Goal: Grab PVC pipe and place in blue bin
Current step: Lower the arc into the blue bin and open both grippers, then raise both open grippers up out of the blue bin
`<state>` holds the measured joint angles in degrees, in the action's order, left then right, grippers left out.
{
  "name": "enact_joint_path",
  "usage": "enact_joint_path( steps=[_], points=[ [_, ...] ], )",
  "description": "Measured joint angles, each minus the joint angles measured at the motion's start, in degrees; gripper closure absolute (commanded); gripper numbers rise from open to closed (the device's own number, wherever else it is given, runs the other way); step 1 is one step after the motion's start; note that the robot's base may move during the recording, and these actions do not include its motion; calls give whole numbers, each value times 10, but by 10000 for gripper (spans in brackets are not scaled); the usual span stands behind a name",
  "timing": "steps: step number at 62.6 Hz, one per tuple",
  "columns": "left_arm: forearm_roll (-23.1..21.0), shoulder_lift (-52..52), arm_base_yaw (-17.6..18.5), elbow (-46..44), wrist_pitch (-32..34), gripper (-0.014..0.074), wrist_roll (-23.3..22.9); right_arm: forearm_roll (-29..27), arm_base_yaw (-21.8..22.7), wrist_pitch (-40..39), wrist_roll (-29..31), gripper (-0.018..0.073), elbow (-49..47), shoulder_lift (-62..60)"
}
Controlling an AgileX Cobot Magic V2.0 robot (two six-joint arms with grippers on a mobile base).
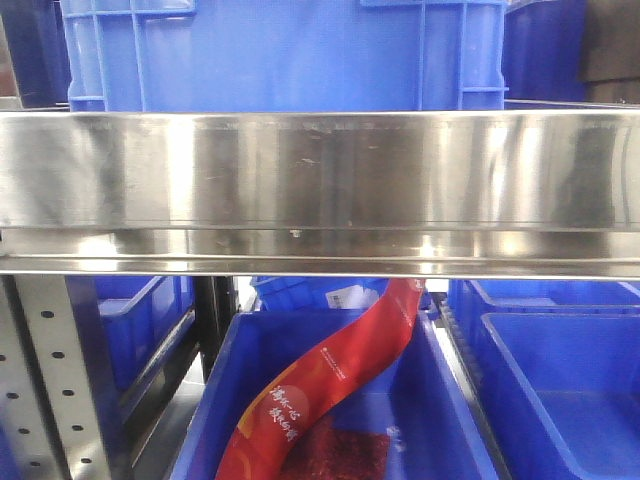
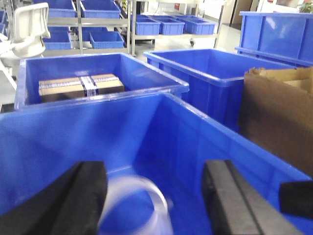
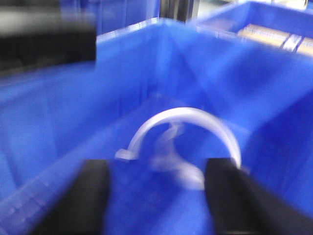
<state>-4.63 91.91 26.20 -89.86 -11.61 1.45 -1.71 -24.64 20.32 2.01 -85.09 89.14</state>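
The PVC pipe [image 3: 188, 117] is seen lying on the floor of a blue bin [image 3: 58, 127], curled into a loop. It is white and thin, so it is likely light and bendy, and a bit slippery. It may spring back when it is squeezed.

The right hand [image 3: 156, 196] is held above it with its fingers [image 3: 93, 196] partly open, and nothing is pinched. The picture is blurred, so small parts cannot be made out.

The left hand [image 2: 156, 200] is also partly open, with a pale loop of the same kind [image 2: 142, 200] seen between its fingers, low in a bin [image 2: 195, 147].

The top of the curve is probably the best place to be gripped, where the pipe is raised off the floor.

In the front view a steel shelf [image 1: 320, 190], a red packet [image 1: 330, 380] and blue bins are seen, not the pipe.
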Motion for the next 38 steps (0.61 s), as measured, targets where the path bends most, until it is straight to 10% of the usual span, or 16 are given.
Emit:
enact_joint_path(
  steps=[8, 13, 38],
  points=[
    [0, -8, 0, -1, -14, 547, 0, 0, 0, 0, 0, 727, -1, -7],
    [0, -9, 0, -1, -15, 708, 0, -1, 0, 0, 0, 727, -1, -6],
    [-13, -98, 0, -1, -116, 707, 0, -75, -1, 18, 0, 727, -1, -80]
  ],
)
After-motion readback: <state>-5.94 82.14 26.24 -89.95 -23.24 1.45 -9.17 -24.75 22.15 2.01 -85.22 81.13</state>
